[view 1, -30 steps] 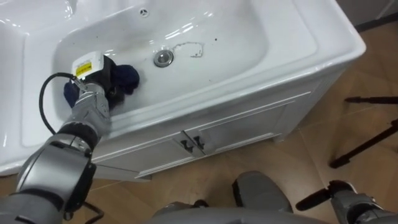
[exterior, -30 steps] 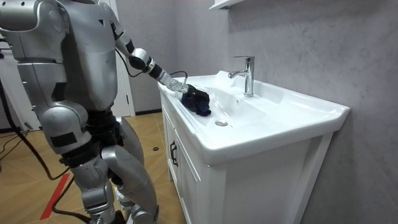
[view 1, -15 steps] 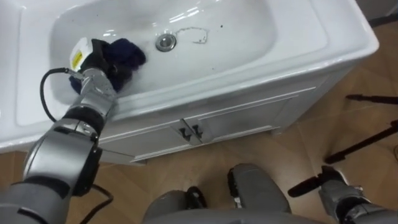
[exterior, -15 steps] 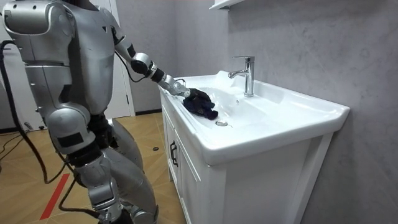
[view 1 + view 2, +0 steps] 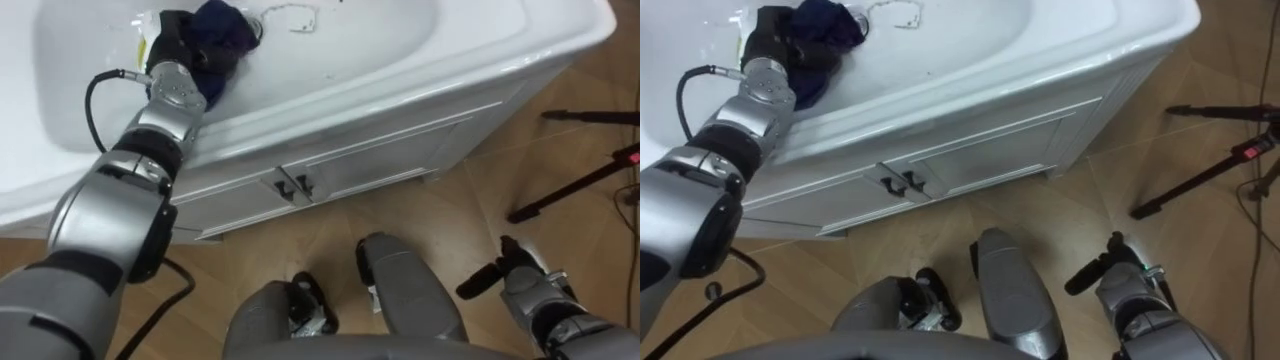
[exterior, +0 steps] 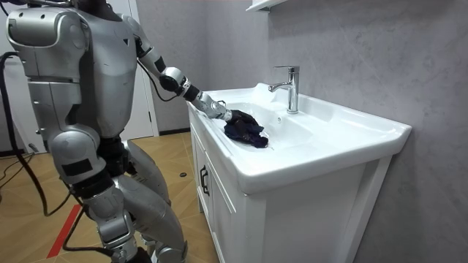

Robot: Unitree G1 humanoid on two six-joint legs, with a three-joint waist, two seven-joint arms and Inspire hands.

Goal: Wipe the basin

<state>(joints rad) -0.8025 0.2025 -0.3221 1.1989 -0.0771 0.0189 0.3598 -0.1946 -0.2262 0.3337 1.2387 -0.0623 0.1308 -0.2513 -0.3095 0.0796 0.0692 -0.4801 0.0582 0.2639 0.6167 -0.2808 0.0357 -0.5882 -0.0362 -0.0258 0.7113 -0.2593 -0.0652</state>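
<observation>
- Swept along the bowl over the past second, the dark blue crumpled cloth (image 5: 225,28) now lies at the middle of the white ceramic basin (image 5: 400,70). Earlier it lay close to the bowl's left wall. The left hand (image 5: 172,45) has travelled with it.
- Dark fingers of the left hand are curled into the near edge of the cloth, clamped on it and pressing it against the bowl floor.
- Hanging low at the robot's side over the wooden floor (image 5: 450,230), the right hand (image 5: 522,285) holds nothing, its fingers out straight.
- Wiping looks to be in mid-stroke, with roughly the left half of the bowl covered.
- Next, the stroke likely needs to carry the cloth rightward over the thin grey scribbled mark (image 5: 292,17) just beside it and on to the far half. Pressure has to be kept up, and the outstretched arm may need a lean or a side step.
- From the room view come the upright chrome tap (image 6: 291,86) at the back rim and the robot's stance at the unit's front, on the room view's left.
- From the eye views come the scribbled mark, the idle right hand and the white cabinet doors with small dark handles (image 5: 290,185).
</observation>
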